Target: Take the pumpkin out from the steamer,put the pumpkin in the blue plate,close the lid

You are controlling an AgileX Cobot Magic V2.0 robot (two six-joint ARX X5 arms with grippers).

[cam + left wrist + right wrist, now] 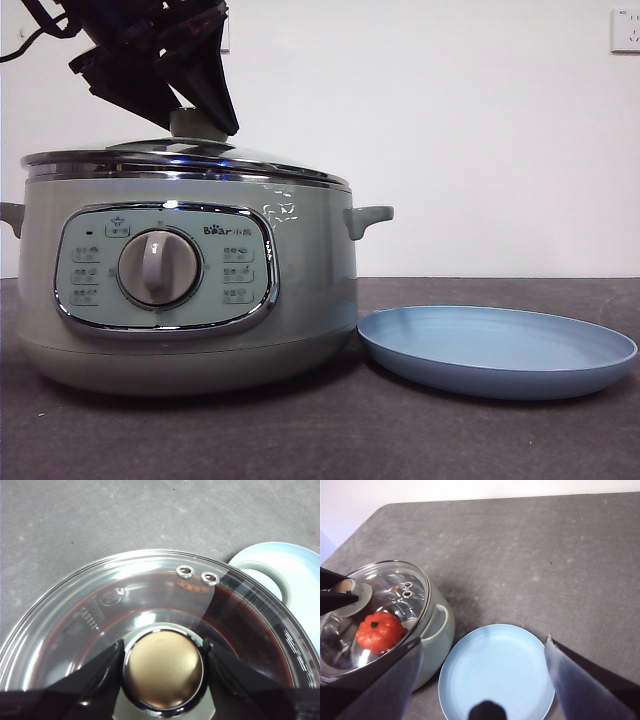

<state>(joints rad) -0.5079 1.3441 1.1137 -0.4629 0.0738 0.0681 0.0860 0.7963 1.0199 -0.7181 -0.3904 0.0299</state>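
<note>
Sitting under the glass lid [375, 615], the pumpkin [380, 631] shows only in the right wrist view, orange-red w/ green stem, inside the steamer [190, 290]; front view hides it behind the pot wall. Lid rests flat on the chrome rim, pot closed. Left gripper [162, 667] comes down from above onto the knob [163, 669], one black jaw on each side, clamped on it. Front view shows that arm big and dark at top left, upper part cropped. Right gripper [480, 680] hangs above the blue plate [496, 672], jaws spread wide, holding nothing. Plate is bare, sits just beside the steamer's side handle [368, 218], rim close to the pot base; contact there unclear. Steamer's far left side is cropped in front view. Dark grey table [545, 555] has open room beyond the plate and behind the pot.
</note>
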